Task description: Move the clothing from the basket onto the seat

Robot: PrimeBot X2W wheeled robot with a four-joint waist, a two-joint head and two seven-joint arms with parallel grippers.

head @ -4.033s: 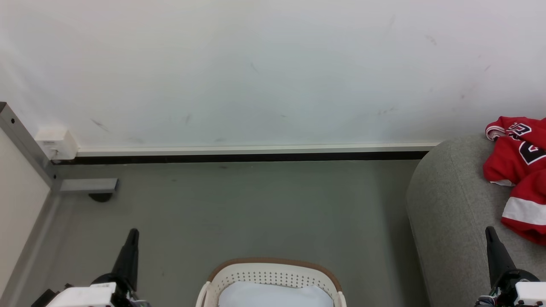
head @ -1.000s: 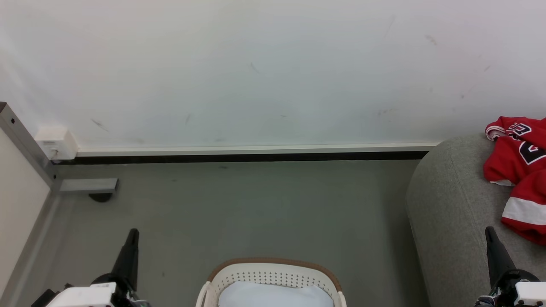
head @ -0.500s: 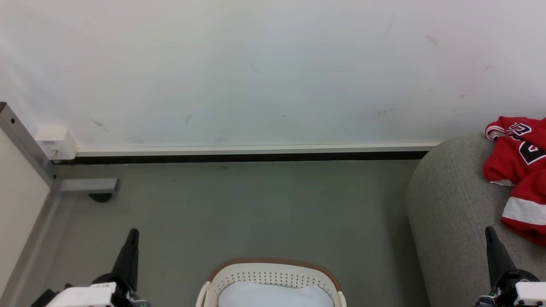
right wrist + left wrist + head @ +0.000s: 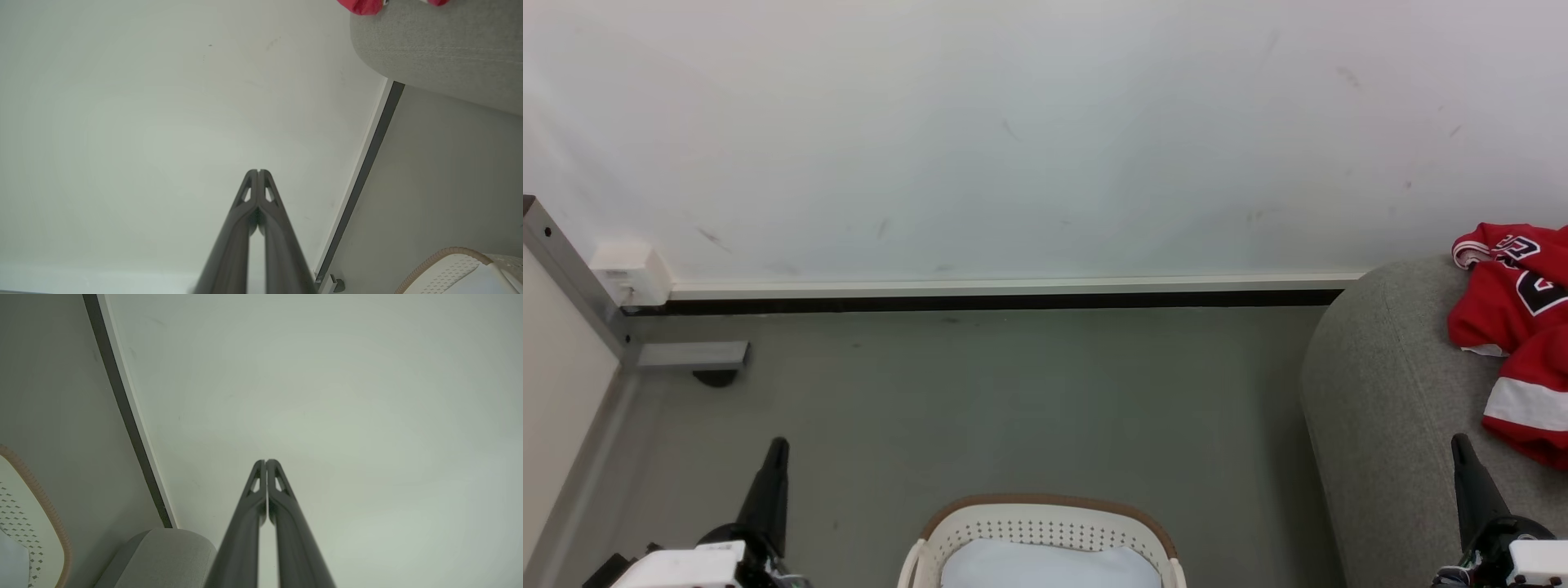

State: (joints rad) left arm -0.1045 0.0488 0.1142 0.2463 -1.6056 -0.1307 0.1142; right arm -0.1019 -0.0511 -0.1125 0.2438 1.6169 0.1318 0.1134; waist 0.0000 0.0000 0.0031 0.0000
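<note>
Since the red clothing (image 4: 1515, 327) already lies on the grey seat (image 4: 1380, 408) at the right edge of the head view, you look to be at the close of the job, or between loads. The basket (image 4: 1045, 500) sits at bottom centre with a pale thing (image 4: 1049, 565) inside; you cannot tell what it is. If it is a garment, your next move calls for parting the jaws and reaching down into the basket. Your left gripper (image 4: 778, 449), lower left, and right gripper (image 4: 1462, 445), lower right, both have their jaws pressed together, holding nothing and touching nothing.
</note>
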